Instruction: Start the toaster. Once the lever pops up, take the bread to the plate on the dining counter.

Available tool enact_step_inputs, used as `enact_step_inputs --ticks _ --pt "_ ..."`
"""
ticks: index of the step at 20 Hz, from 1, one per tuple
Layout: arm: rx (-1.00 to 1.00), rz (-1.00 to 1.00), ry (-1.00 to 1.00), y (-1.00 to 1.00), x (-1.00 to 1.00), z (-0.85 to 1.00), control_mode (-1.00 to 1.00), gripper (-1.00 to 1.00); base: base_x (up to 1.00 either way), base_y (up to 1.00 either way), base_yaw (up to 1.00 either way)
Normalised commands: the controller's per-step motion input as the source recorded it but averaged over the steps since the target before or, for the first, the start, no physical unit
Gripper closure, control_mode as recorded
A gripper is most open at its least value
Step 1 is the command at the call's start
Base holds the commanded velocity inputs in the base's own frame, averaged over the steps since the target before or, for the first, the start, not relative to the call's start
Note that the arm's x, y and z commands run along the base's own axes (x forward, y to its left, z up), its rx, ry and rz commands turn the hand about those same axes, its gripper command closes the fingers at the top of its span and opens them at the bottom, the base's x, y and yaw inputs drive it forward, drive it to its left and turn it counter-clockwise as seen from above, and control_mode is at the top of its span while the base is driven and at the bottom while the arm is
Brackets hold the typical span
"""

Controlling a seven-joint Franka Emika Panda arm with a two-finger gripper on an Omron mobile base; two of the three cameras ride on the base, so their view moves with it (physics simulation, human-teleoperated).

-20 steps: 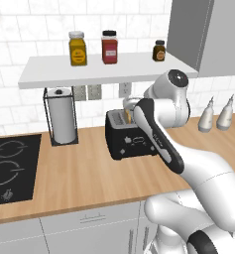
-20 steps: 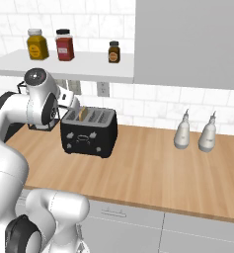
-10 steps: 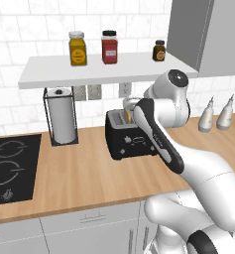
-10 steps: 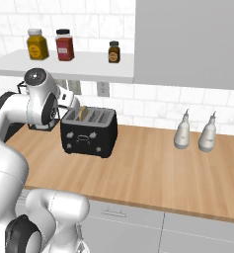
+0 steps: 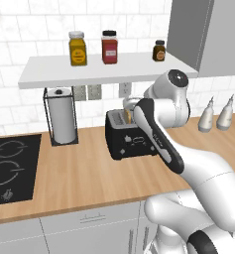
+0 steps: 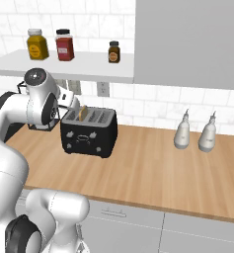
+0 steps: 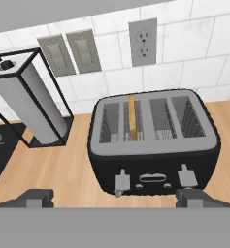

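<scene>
**Gripper wide apart above toaster; bread standing in slot**

Far left on the worktop: black hob [image 5: 10, 166]. Next right, a paper towel roll [image 5: 62, 115] in a black wire stand, close to the tiled wall. Hand view shows the same roll [image 7: 26, 104] lying left of the toaster.

Toaster [image 5: 130, 139] sits mid-worktop, near the wall, front face toward the robot. Bread [image 7: 132, 117] stands on edge in the second slot from the left, top edge just above the slot. From the right base view the slice [image 6: 83, 113] pokes out at the toaster's [image 6: 89, 132] left end.

Gripper [image 7: 114, 196] hangs over the toaster's near edge, fingers spread wide, grasping nothing; both fingertips [image 7: 36, 196] are clear of the toaster.

Wall shelf [image 5: 106, 68] above carries three jars. Far right on the worktop: two pale bottles [image 6: 193, 133], well apart from the toaster.
</scene>
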Motion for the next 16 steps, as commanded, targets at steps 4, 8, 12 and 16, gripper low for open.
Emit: enact_step_inputs --ticks 4,8,12,16 --pt "0.0 0.0 0.0 0.0 0.0 0.0 -1.0 -1.0 0.0 0.0 0.0" --pt "0.0 0.0 0.0 0.0 0.0 0.0 -1.0 -1.0 0.0 0.0 0.0" --pt "0.0 0.0 0.0 0.0 0.0 0.0 -1.0 -1.0 0.0 0.0 0.0" --pt "0.0 0.0 0.0 0.0 0.0 0.0 -1.0 -1.0 0.0 0.0 0.0"
